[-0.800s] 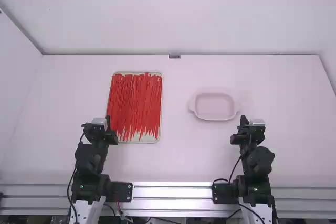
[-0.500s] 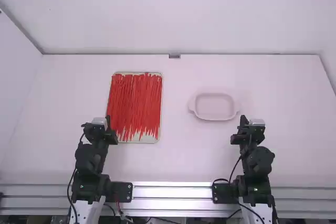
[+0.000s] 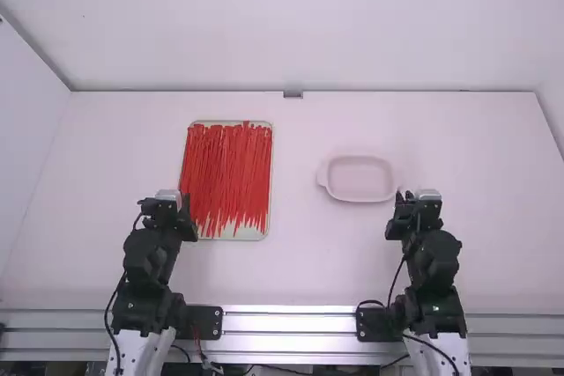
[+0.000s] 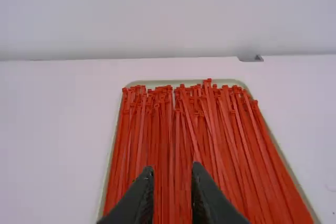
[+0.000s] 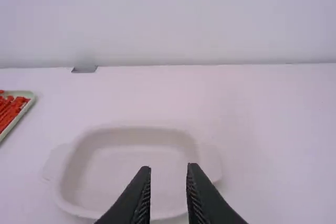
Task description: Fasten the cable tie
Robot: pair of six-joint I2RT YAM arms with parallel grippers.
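Observation:
A heap of red cable ties (image 3: 227, 180) lies lengthwise in a pale tray (image 3: 231, 122) left of the table's middle. My left gripper (image 3: 185, 216) hovers at the tray's near left corner. In the left wrist view its fingers (image 4: 170, 174) stand over the near ends of the ties (image 4: 210, 129), slightly open with nothing between them. My right gripper (image 3: 402, 217) sits just in front of an empty white dish (image 3: 357, 178). In the right wrist view that gripper (image 5: 167, 174) is slightly open and empty, pointing at the dish (image 5: 131, 129).
The table's back edge meets the wall, where a small grey bracket (image 3: 293, 93) sits at the middle. A corner of the tie tray (image 5: 13, 106) lies off to the dish's left. Bare table surrounds the tray and the dish.
Both grippers have started to open. The ties and the dish have not moved.

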